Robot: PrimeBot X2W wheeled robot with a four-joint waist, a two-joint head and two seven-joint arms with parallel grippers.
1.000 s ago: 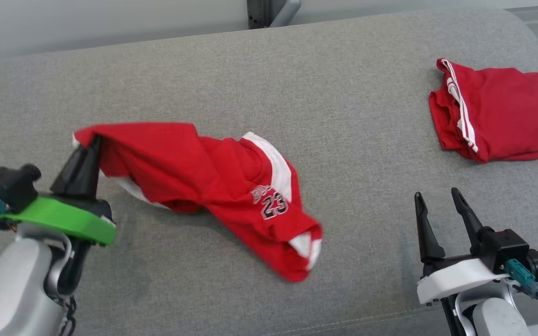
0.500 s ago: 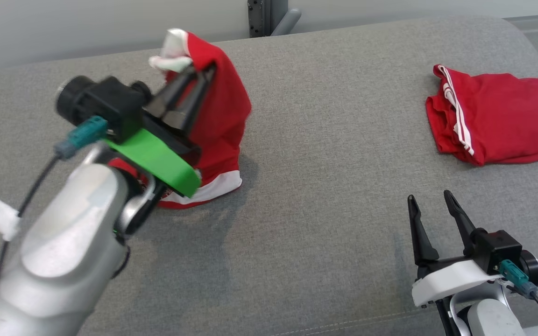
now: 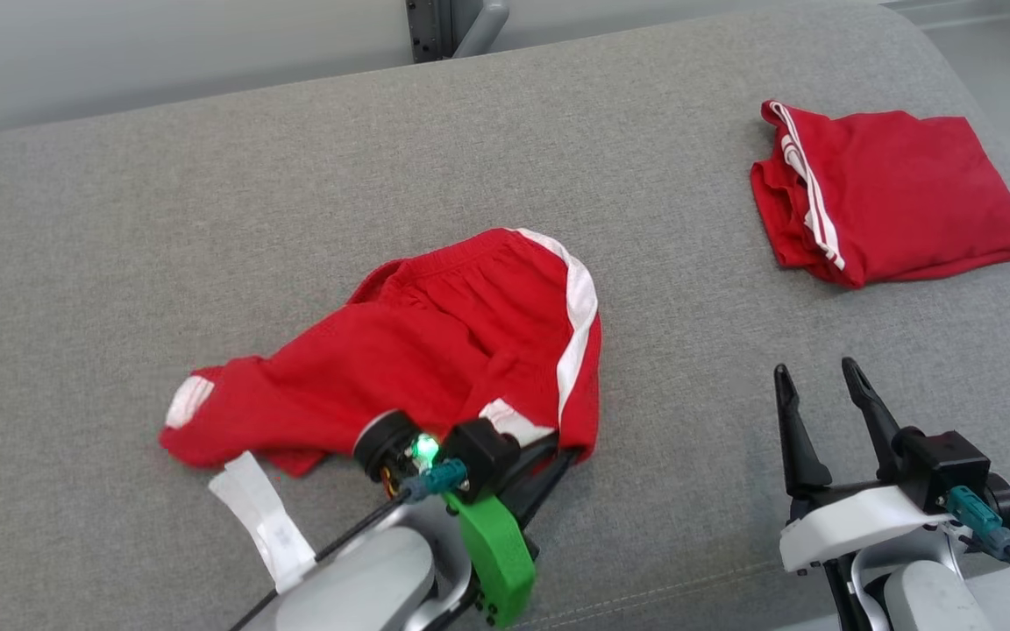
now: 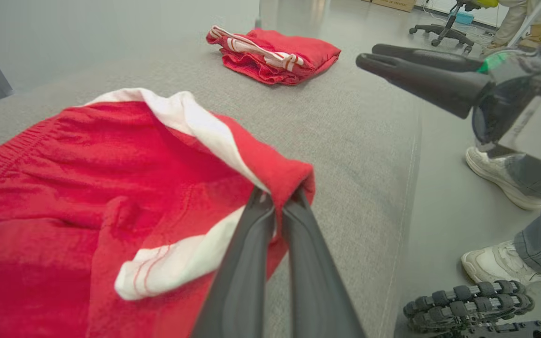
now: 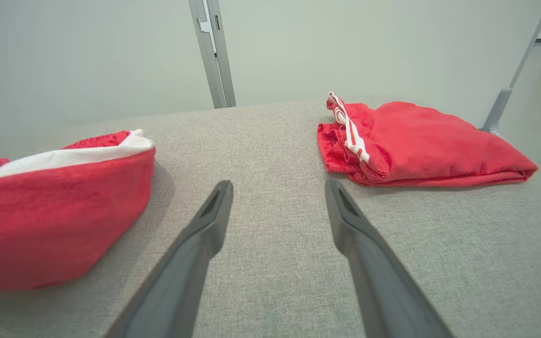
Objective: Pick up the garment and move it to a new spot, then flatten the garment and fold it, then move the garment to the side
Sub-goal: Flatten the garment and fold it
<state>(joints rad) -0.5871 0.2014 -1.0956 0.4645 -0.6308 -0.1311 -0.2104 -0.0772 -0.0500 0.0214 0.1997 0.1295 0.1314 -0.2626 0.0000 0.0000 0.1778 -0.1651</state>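
The red shorts (image 3: pixel 435 350) lie crumpled on the grey bench (image 3: pixel 207 175), near its middle and a little to the robot's left. They are bright red with a gathered elastic waistband (image 3: pixel 461 254), a white stripe (image 3: pixel 579 324) curving down the right side seam, and white trim at the leg hems. The cloth is rumpled and partly folded over itself, not flat.

Their long axis runs on a diagonal. The waistband points to the far edge of the bench, and one leg stretches toward the near left, ending in a white patch (image 3: pixel 188 401).

The left gripper (image 3: pixel 549 460) is at the shorts' near right corner. In the left wrist view its fingers (image 4: pixel 251 263) are pressed together on a bunched fold of red cloth beside the white hem.

The right gripper (image 3: pixel 816 372) hovers low over bare bench to the right, well apart from the shorts, its fingers (image 5: pixel 204 225) spread and holding nothing.

A second red garment with white stripes (image 3: pixel 891 202) lies folded at the far right.
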